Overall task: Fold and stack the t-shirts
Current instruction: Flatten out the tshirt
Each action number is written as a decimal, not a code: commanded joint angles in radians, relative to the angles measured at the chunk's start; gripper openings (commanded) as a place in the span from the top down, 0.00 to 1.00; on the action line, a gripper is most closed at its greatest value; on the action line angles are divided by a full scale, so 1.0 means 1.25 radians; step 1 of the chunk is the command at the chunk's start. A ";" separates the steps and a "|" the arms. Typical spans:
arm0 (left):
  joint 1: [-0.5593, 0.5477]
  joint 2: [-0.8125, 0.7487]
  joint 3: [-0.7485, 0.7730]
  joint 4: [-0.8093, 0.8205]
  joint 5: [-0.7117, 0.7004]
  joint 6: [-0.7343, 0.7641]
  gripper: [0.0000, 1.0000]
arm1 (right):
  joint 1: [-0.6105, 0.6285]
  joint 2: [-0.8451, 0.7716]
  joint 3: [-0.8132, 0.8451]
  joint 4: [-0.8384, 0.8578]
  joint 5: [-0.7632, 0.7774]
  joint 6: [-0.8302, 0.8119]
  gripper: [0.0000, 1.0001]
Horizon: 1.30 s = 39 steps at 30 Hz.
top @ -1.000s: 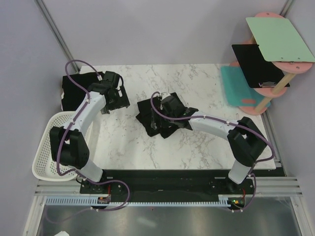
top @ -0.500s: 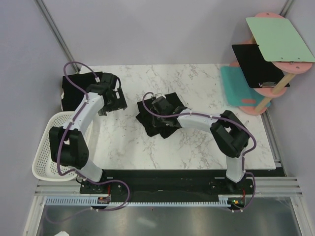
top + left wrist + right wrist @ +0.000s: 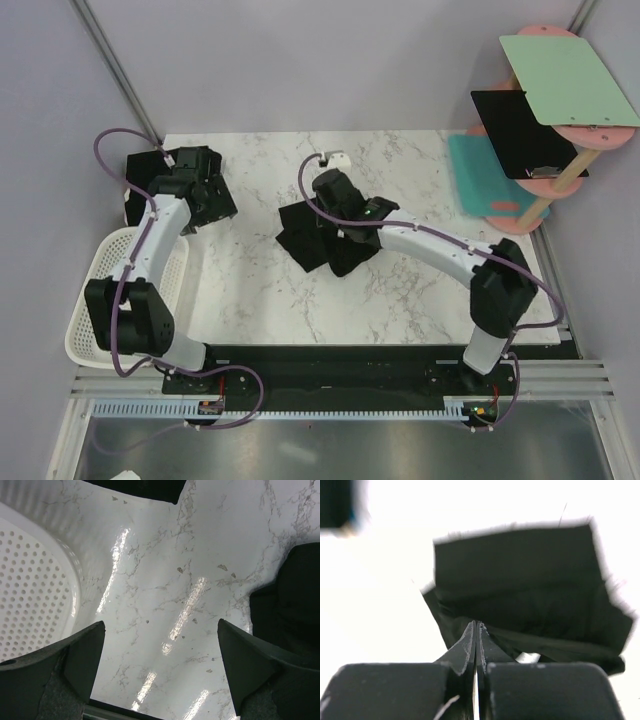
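A crumpled black t-shirt [image 3: 308, 240] [image 3: 520, 575] lies mid-table. My right gripper [image 3: 331, 190] [image 3: 477, 624] is over its far edge, jaws pressed together with a fold of the cloth drawn up to the tips. A second black t-shirt [image 3: 138, 178] lies at the table's far left corner. My left gripper [image 3: 203, 198] [image 3: 160, 670] hovers next to it, wide open over bare marble with nothing between its fingers. In the left wrist view, black cloth [image 3: 295, 595] shows at the right edge and more at the top.
A white perforated basket [image 3: 92, 290] [image 3: 30, 580] hangs off the table's left edge. At the right stands a pink shelf stand [image 3: 560, 180] carrying a green board [image 3: 570, 80], a rigid black panel [image 3: 515, 130] and a teal mat [image 3: 480, 175].
My right gripper has closed from open and shifted toward the far side of the crumpled t-shirt. The left arm has swung left toward the far corner, still open.
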 commanded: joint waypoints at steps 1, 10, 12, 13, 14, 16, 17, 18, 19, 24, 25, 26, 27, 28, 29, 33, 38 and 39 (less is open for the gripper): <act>0.019 -0.039 -0.001 0.013 -0.001 0.040 0.01 | -0.008 -0.097 0.108 -0.030 0.137 -0.066 1.00; 0.061 -0.088 0.010 0.015 0.022 0.055 0.02 | -0.064 -0.017 0.415 -0.132 0.168 -0.179 1.00; 0.090 -0.100 0.011 0.015 0.030 0.063 0.02 | -0.067 0.029 0.566 -0.170 0.192 -0.212 1.00; 0.102 -0.102 0.011 0.017 0.033 0.067 0.02 | -0.068 0.043 0.614 -0.204 0.218 -0.226 1.00; 0.106 -0.105 0.010 0.015 0.035 0.071 0.02 | -0.071 0.058 0.692 -0.216 0.229 -0.253 1.00; 0.117 -0.109 0.007 0.015 0.036 0.076 0.03 | -0.070 0.056 0.740 -0.225 0.264 -0.276 1.00; 0.121 -0.109 0.006 0.017 0.037 0.077 0.03 | -0.071 0.036 0.759 -0.223 0.277 -0.298 1.00; 0.123 -0.109 0.004 0.018 0.038 0.076 0.03 | -0.071 0.023 0.762 -0.219 0.297 -0.309 1.00; 0.123 -0.108 0.001 0.019 0.048 0.076 0.03 | -0.071 -0.010 0.761 -0.208 0.332 -0.320 1.00; 0.124 -0.090 -0.003 0.031 0.073 0.072 0.03 | -0.071 -0.094 0.678 -0.192 0.352 -0.350 1.00; 0.124 -0.083 -0.003 0.033 0.077 0.072 0.03 | -0.073 -0.102 0.627 -0.207 0.353 -0.343 1.00; 0.124 -0.081 -0.003 0.035 0.081 0.072 0.02 | -0.075 -0.105 0.596 -0.216 0.348 -0.333 0.99; 0.123 -0.078 -0.006 0.040 0.084 0.071 0.01 | -0.078 -0.105 0.563 -0.223 0.339 -0.308 0.89; 0.123 -0.077 -0.009 0.041 0.088 0.071 0.01 | -0.093 -0.102 0.496 -0.228 0.320 -0.288 0.86; 0.124 -0.073 -0.009 0.044 0.091 0.072 0.00 | -0.106 -0.099 0.463 -0.228 0.254 -0.269 0.84; 0.124 -0.068 -0.018 0.047 0.092 0.075 0.00 | -0.179 -0.035 0.385 -0.222 0.066 -0.191 0.61; 0.124 -0.065 -0.036 0.062 0.096 0.075 0.00 | -0.247 0.078 0.381 -0.183 -0.106 -0.182 0.29; 0.124 -0.061 -0.042 0.063 0.100 0.075 0.00 | -0.252 0.093 0.387 -0.180 -0.128 -0.179 0.20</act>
